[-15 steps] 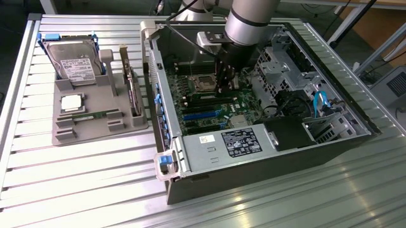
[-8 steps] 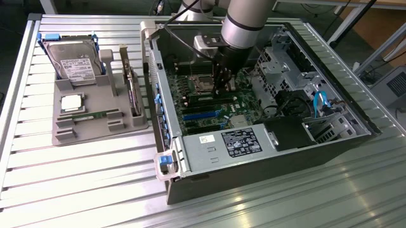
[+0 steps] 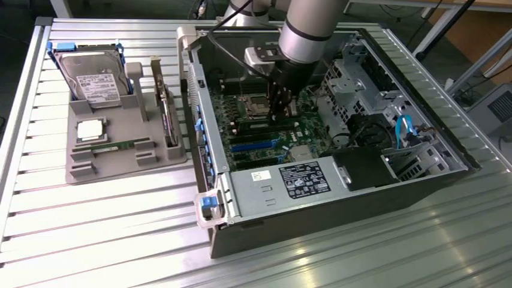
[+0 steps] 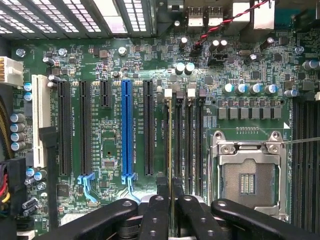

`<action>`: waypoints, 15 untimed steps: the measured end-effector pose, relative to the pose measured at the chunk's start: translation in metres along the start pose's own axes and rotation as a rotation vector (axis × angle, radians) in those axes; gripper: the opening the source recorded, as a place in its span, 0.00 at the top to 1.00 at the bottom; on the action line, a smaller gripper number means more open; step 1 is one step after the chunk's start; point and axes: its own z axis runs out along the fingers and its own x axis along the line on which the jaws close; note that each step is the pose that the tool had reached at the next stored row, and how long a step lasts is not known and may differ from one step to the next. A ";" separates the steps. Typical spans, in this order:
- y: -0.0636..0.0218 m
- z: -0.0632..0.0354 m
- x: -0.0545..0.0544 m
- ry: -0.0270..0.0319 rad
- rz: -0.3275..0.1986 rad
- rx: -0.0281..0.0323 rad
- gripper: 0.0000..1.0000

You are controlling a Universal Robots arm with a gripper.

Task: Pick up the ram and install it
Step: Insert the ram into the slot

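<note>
In the wrist view the ram point(image 4: 170, 140) shows edge-on as a thin golden-green strip. It runs along the DIMM slot point(image 4: 178, 140) nearest the long black expansion slots. My gripper point(image 4: 171, 194) is shut on its near end, one black finger point(image 4: 156, 212) on each side. I cannot tell whether the strip is seated in the slot or just above it. In the exterior view my gripper point(image 3: 282, 103) reaches down into the open computer case point(image 3: 336, 198), over the motherboard point(image 3: 264, 144) beside the processor socket point(image 3: 258, 108).
The empty silver processor socket point(image 4: 247, 180) lies beside the DIMM slots, and a blue slot point(image 4: 127, 130) on the other side. At the exterior view's left, a grey holder point(image 3: 104, 162) carries a hard drive point(image 3: 92, 78), a square processor point(image 3: 90, 129), an upright card point(image 3: 165, 114) and a green strip point(image 3: 112, 146).
</note>
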 end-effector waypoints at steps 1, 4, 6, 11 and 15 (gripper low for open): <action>0.0000 0.0001 0.000 0.0006 -0.007 0.0000 0.87; -0.0002 0.0039 0.000 0.0002 -0.005 0.0001 0.85; 0.0002 0.0028 0.000 0.0062 -0.004 0.0007 0.79; 0.0008 -0.0167 -0.006 0.0076 -0.004 0.0021 0.90; -0.0379 -0.0182 -0.006 0.0075 -0.004 -0.0025 0.90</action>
